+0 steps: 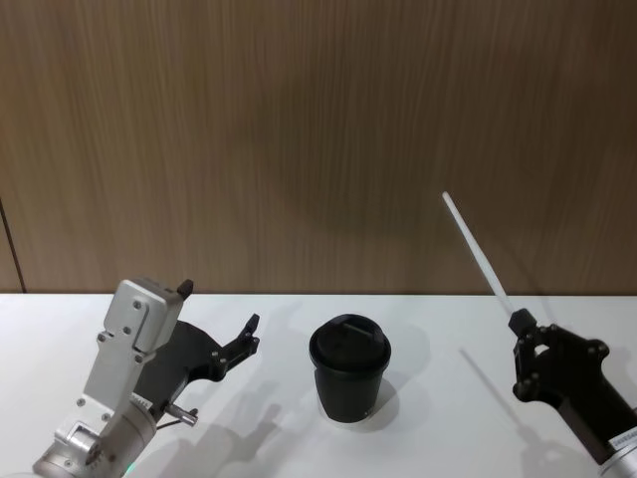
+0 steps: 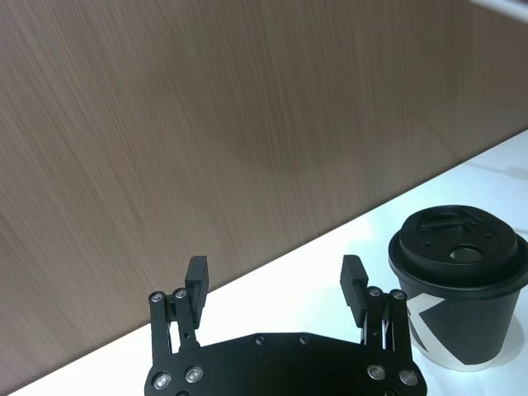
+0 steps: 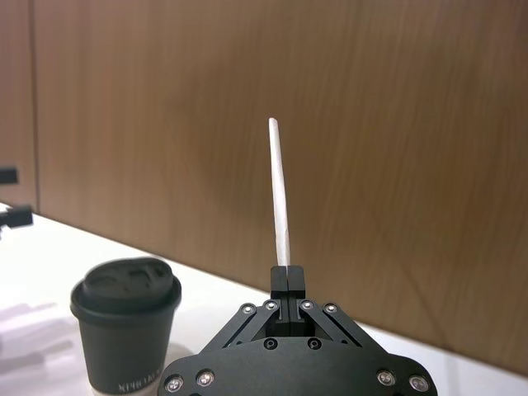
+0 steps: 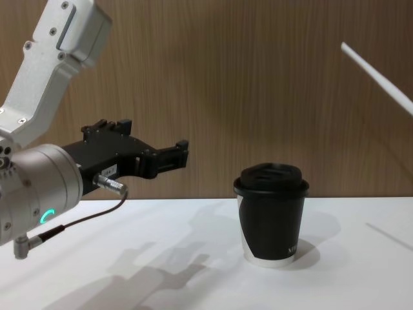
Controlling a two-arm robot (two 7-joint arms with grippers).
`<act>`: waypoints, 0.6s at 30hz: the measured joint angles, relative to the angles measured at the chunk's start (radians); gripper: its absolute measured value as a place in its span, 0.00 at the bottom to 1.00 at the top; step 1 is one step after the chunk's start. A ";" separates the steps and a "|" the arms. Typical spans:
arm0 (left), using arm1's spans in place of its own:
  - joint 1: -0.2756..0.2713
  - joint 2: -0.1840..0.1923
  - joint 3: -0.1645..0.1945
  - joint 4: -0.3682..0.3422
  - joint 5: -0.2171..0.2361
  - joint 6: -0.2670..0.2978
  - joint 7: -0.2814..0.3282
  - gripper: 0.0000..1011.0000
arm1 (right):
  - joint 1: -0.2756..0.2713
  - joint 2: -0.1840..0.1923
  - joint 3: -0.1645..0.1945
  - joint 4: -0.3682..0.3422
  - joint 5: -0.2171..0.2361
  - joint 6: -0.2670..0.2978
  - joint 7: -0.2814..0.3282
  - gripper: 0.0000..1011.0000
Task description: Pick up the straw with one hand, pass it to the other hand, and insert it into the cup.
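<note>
The right gripper [image 1: 520,321], at 3 o'clock from the cup [image 1: 348,373] on the desk [image 1: 448,433], has its fingers clamped on the lower end of the straw [image 1: 478,254]. The left gripper [image 2: 275,271], at 9 o'clock, hovers with fingers apart. I think it should close squarely on mid-straw before the right one releases.

The cup [image 3: 117,340] bears tiny pale lettering near its base, too small to read.

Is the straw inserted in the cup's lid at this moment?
No, the straw is held aloft by the right gripper, off to the side of the cup.
</note>
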 joint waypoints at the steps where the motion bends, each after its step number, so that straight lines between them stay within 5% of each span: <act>1: 0.000 0.000 0.000 0.000 0.000 0.000 0.000 0.99 | 0.002 0.002 0.001 0.002 0.003 -0.006 0.005 0.00; 18: 0.000 0.000 0.000 0.000 0.000 0.000 0.000 0.99 | 0.080 0.081 -0.004 0.066 0.197 -0.191 0.272 0.00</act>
